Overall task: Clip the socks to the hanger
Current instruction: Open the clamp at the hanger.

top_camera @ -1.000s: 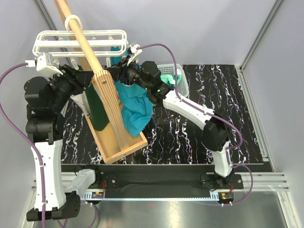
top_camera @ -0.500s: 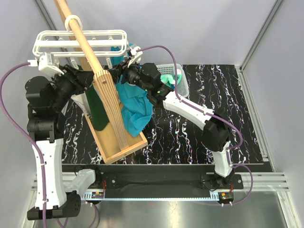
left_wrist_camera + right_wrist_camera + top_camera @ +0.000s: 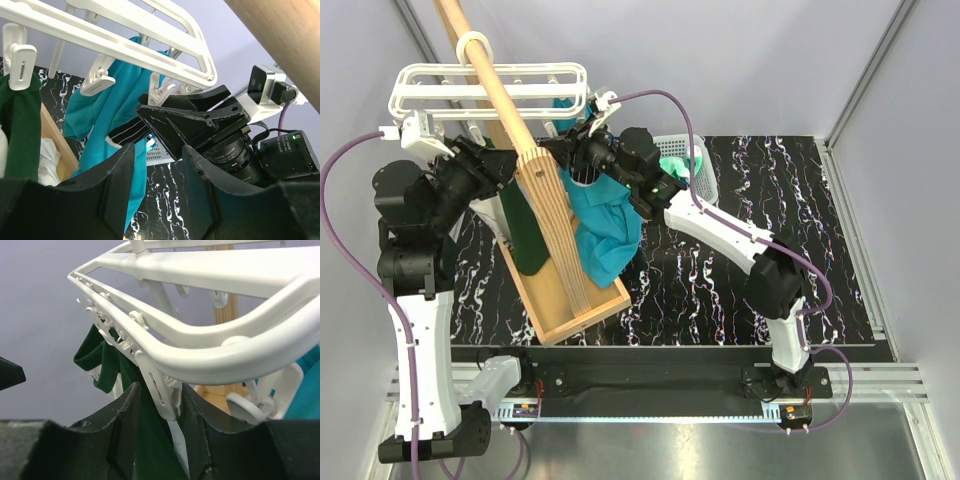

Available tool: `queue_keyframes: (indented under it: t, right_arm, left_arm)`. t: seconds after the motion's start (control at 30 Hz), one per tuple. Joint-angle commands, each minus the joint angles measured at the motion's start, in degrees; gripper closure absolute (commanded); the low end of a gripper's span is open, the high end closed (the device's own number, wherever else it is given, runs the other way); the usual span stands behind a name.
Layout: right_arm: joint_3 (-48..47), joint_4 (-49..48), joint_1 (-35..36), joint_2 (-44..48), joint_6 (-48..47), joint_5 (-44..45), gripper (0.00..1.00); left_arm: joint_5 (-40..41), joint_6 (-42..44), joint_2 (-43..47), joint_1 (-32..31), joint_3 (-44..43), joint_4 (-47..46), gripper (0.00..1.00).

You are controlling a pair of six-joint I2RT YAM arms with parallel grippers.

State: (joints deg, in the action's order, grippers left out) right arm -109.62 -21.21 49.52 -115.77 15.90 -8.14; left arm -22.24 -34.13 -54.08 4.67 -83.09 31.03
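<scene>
The white hanger [image 3: 490, 88] hangs by its loop on the wooden pole; it also shows in the left wrist view [image 3: 125, 40] and the right wrist view [image 3: 225, 270]. My right gripper [image 3: 160, 389] is under the hanger's right end [image 3: 565, 152], its fingers closing around a white clip [image 3: 162, 395]. A black-and-white striped sock [image 3: 131, 134] hangs at that gripper's tip. My left gripper [image 3: 157, 152] is open and empty just in front of the sock [image 3: 508, 165]. A mint green sock [image 3: 672, 165] lies in the basket.
A teal cloth [image 3: 605, 225] and a dark green garment [image 3: 525, 235] hang from the hanger's clips. The wooden pole [image 3: 485, 70] and slatted stand [image 3: 555, 230] rise from a wooden tray [image 3: 570, 320]. A grey mesh basket [image 3: 695, 150] stands behind the right arm.
The right gripper shifted slightly right, then back left, under the hanger. The left arm has barely moved.
</scene>
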Motion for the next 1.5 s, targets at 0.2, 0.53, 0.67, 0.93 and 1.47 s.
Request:
queue_keyframes:
  t: [0.2, 0.53, 0.67, 0.93, 1.47]
  right_arm:
    - [-3.5, -1.0, 0.5, 2.1, 1.5, -2.2, 0.76]
    - [-1.6, 3.8, 0.5, 5.1, 1.8, -0.8, 1.0]
    - [-0.3, 6.8, 0.5, 7.6, 2.3, -0.6, 1.0]
    - [-5.0, 18.1, 0.5, 9.5, 7.0, -5.4, 1.0]
    - [-9.6, 22.4, -2.1, 7.2, 17.0, -14.1, 1.0]
  left_arm:
    - [-3.5, -1.5, 0.5, 0.4, 1.0, -4.1, 0.52]
    - [-10.5, -9.1, 0.0, 0.5, 7.7, -13.6, 0.5]
    - [-11.0, -13.3, 0.8, 0.6, 11.3, -21.8, 0.44]
    - [-14.3, -26.0, -2.8, 0.9, 17.4, -39.4, 0.39]
    - [-20.3, -40.9, -7.2, 4.5, 27.5, -72.4, 0.21]
